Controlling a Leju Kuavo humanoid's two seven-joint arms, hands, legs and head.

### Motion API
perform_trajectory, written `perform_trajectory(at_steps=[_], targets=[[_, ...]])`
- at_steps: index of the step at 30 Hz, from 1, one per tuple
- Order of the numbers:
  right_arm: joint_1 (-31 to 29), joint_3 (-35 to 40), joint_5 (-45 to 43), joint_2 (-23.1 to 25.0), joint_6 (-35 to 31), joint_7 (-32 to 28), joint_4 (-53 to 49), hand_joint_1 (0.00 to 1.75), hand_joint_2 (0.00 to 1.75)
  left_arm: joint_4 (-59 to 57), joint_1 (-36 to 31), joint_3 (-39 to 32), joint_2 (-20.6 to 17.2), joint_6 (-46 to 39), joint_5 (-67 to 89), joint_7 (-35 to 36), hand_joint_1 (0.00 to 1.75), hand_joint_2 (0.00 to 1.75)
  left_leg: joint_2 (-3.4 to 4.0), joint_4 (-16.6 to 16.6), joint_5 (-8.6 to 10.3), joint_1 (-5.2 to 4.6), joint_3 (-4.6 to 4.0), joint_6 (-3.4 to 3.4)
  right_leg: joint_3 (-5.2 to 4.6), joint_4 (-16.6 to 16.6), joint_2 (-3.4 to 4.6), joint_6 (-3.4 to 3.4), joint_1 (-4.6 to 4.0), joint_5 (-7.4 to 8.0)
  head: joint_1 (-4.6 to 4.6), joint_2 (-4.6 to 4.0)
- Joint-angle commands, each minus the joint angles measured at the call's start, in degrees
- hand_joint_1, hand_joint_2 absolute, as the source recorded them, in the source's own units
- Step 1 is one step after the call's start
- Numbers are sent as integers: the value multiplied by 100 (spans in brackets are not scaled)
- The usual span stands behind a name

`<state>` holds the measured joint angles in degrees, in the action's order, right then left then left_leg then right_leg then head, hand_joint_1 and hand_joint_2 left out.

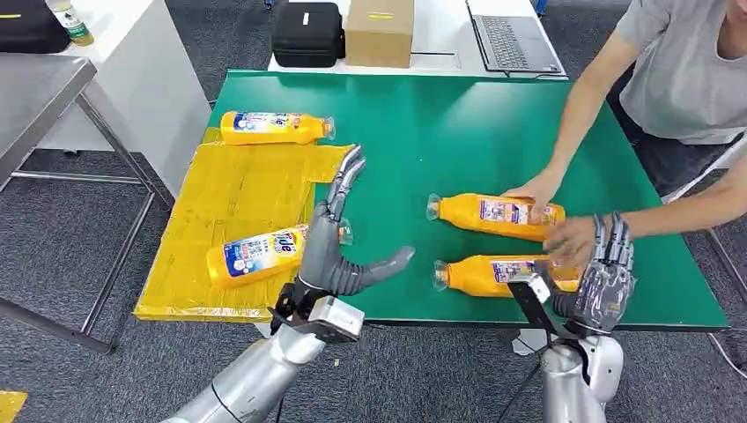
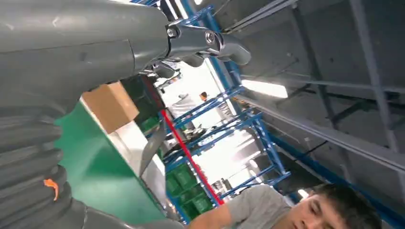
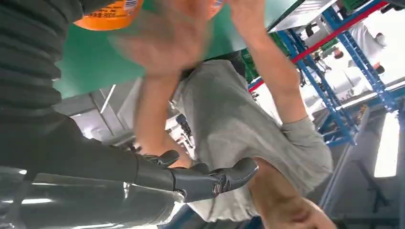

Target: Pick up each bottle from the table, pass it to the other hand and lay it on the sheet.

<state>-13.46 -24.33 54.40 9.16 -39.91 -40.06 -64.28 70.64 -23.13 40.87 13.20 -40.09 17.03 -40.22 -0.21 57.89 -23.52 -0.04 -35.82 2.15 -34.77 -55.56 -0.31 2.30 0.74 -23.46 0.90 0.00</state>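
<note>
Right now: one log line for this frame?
left hand: open, empty | right hand: open, empty | yellow sheet: two bottles | green table: two bottles, person's hands on them

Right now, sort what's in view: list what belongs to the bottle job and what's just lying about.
Job:
- two orange bottles on the green table
- two orange bottles on the yellow sheet
- yellow sheet
- left robot hand, right robot hand

Lying about:
- cardboard box
- black case
- laptop

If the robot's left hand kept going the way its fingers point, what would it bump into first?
Probably nothing soon. The left hand points up across the green table, passing right of the far bottle. Depth is hard to judge.
</note>
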Motion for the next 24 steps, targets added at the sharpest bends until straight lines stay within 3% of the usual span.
perform_trajectory(at_steps=[1, 12, 16, 20, 21, 24], targets=[[166, 226, -474, 3, -9, 6, 361, 0, 175, 95, -150, 46, 3, 9, 62, 22, 0, 175, -1, -5, -10, 5, 26, -10, 28, 7, -1, -8, -5, -9, -2, 0], [78, 568, 214, -28, -9, 6, 585, 0, 175, -84, -306, 356, -82, 13, -597, 22, 0, 175, 7, -3, -6, 5, 16, -7, 15, 6, 7, -6, -6, -2, 0, 0], [153, 940, -227, -199, -9, 6, 164, 0, 175, 115, -366, 449, -138, 13, -1262, 22, 0, 175, 7, 0, -13, 3, 27, -10, 26, 2, 7, -8, -3, -9, 0, 0], [343, 1445, -1048, -139, -9, 6, -597, 0, 175, 59, -214, -422, 104, 9, -721, 22, 0, 175, 14, 2, -15, -1, 24, -11, 18, -6, 14, -9, 1, -11, 0, 0], [433, 1389, -914, -34, -9, 6, -990, 0, 175, -62, -211, -606, 167, 9, -790, 22, 0, 175, 12, -1, -12, -2, 20, -10, 15, -4, 12, -8, 2, -9, 0, 0], [556, 1426, -1067, 55, -9, 6, -1217, 0, 175, -288, -253, -586, 115, 9, -1042, 22, 0, 175, 8, -3, -6, -3, 12, -8, 8, -3, 8, -7, 3, -5, 0, 0]])
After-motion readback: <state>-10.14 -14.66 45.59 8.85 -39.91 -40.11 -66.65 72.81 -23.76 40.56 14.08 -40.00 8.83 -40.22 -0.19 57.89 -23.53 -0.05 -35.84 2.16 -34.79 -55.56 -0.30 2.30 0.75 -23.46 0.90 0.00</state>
